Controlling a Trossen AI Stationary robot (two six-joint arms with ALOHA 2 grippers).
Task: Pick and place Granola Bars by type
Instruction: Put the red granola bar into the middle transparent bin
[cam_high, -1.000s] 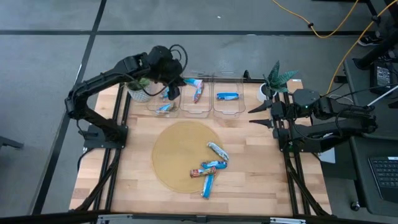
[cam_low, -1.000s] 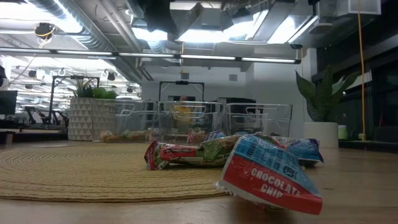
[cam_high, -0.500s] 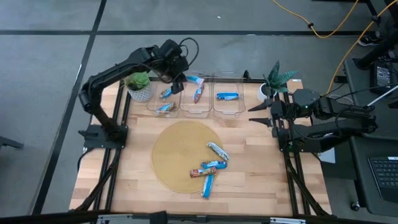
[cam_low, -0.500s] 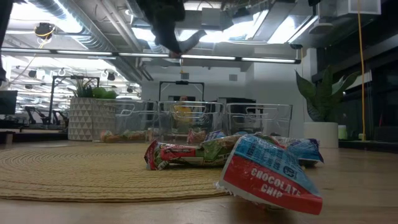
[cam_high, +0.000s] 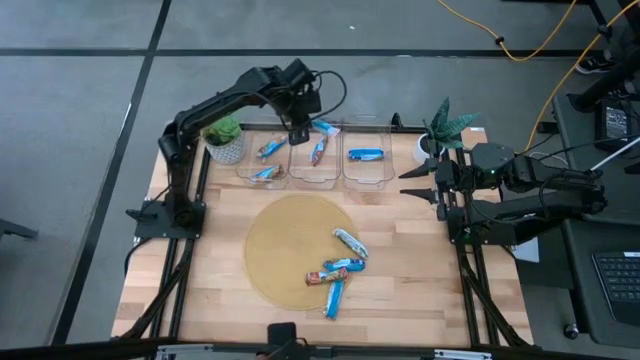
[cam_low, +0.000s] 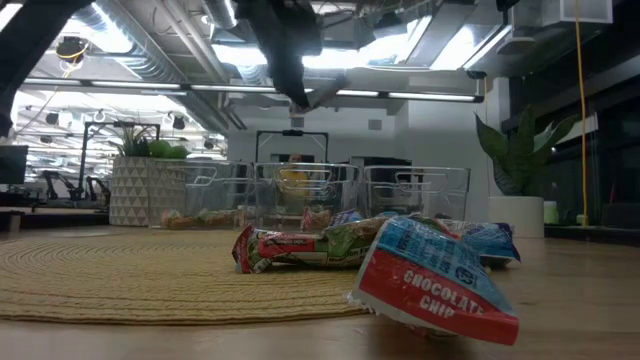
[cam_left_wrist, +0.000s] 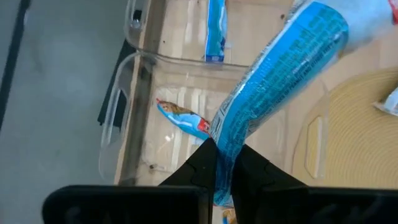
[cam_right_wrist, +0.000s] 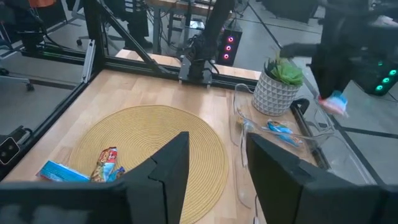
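Overhead shot has the left gripper (cam_high: 303, 128) up above the middle bin (cam_high: 316, 156), pinched shut on a blue bar (cam_high: 325, 128), right gripper (cam_high: 408, 183) parked half-open at the table edge, empty. Wrist cam shows that bar (cam_left_wrist: 273, 93) dangling from the fingertips (cam_left_wrist: 205, 163) over the bin (cam_left_wrist: 134, 124), another bar (cam_left_wrist: 185, 118) lying inside.

**My table and what sits on it**

My wooden table (cam_high: 400, 260) carries a round woven mat (cam_high: 280, 250) near its middle. Along the far edge three clear bins (cam_high: 316, 165) stand in a row, just beside one another. A white-potted plant (cam_high: 225, 140) stands by the bins on my left arm's side, and another potted plant (cam_high: 440, 130) by the far corner on my right arm's side. One blue bar (cam_high: 333, 298) lies half off the mat's near rim, its end on the bare wood.
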